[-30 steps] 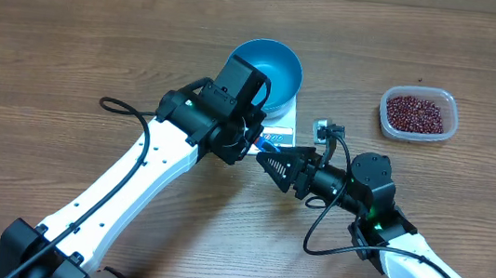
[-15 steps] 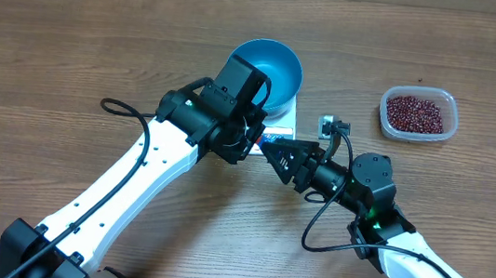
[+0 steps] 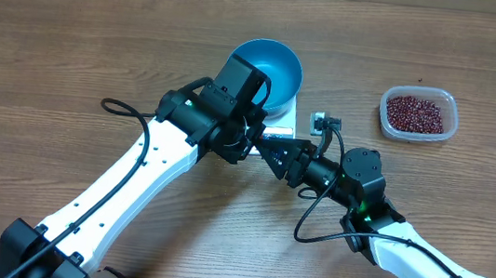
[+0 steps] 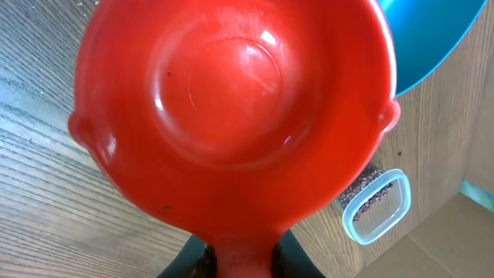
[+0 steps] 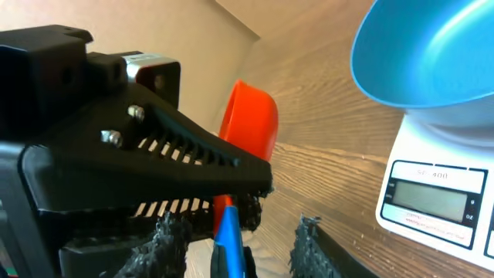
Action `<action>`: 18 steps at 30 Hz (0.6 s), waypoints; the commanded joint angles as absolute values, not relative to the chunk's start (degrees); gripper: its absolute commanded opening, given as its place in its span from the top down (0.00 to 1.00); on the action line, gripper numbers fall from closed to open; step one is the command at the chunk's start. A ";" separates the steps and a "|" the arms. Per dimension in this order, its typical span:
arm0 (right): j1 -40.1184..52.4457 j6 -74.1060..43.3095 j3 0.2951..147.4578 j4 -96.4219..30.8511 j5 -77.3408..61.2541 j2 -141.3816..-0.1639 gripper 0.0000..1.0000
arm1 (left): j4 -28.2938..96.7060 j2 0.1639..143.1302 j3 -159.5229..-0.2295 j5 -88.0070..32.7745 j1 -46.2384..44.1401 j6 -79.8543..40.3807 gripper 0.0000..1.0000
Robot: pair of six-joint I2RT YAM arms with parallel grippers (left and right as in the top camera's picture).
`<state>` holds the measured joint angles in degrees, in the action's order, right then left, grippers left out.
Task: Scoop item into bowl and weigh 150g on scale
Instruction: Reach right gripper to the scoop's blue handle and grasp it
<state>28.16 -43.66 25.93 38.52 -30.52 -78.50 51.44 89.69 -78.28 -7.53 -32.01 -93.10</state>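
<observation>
Left pincer (image 4: 238, 259): mine, clamped hard on the scoop's stalk, one dark finger on each side of it.
Scoop (image 4: 231, 108): glossy red plastic, a round cup with a small lip on either side of the rim. It is held just beside the scale, off its display corner.
Right pincer (image 5: 241, 238): mine too, jaws apart and gripping nothing. The ribbed black pads stand on either side of a thin blue strip (image 5: 228, 235) without touching it.
Scale (image 5: 401, 154): flat white rectangle with smooth plastic and a grey display panel along the edge facing my pincers.
Bowl (image 3: 270, 69): bright blue, round and deep with a smooth wall, sitting on top of the scale.
Beans (image 3: 414, 112): a loose heap of tiny dark red-brown ovals, well apart from the scale on my right arm's side.
Tub (image 3: 451, 106): clear plastic, a rounded rectangle, holding the beans.
Bench (image 3: 72, 35): brown wood grain under the scale and the tub.
</observation>
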 commanded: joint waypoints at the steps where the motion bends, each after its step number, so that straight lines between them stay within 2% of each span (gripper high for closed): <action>1: 28.38 -43.70 27.51 39.40 -30.02 -78.56 0.68 | 51.40 89.62 -79.18 -7.68 -32.32 -94.32 0.96; 8: 28.38 -45.21 27.51 39.38 -30.30 -78.56 0.96 | 51.40 89.62 -79.18 -7.68 -32.32 -94.32 0.96; 9: 28.38 -45.21 27.51 39.38 -30.30 -78.56 0.97 | 51.40 89.62 -79.18 -7.68 -32.32 -94.30 0.95; 10: 28.38 -45.21 27.51 39.38 -30.28 -78.56 0.96 | 51.40 89.62 -79.18 -7.68 -32.32 -94.30 0.82; 11: 28.38 -45.23 27.51 39.38 -30.30 -78.56 0.96 | 51.42 89.62 -79.18 -7.73 -32.32 -93.89 0.57; 12: 28.38 -45.21 27.51 39.38 -30.28 -78.56 0.96 | 51.33 89.62 -79.18 -8.14 -32.32 -92.36 0.21; 13: 28.36 -45.21 27.51 39.38 -30.28 -78.56 0.96 | 51.16 89.60 -79.18 -8.93 -32.32 -90.94 0.10; 14: 28.08 -45.21 27.51 39.33 -30.30 -78.56 0.97 | 50.76 89.60 -79.20 -9.63 -32.27 -88.53 0.00; 18: 25.39 -45.19 27.51 38.89 -33.63 -78.15 0.96 | 50.33 89.03 -80.03 -10.79 -32.16 -77.49 0.00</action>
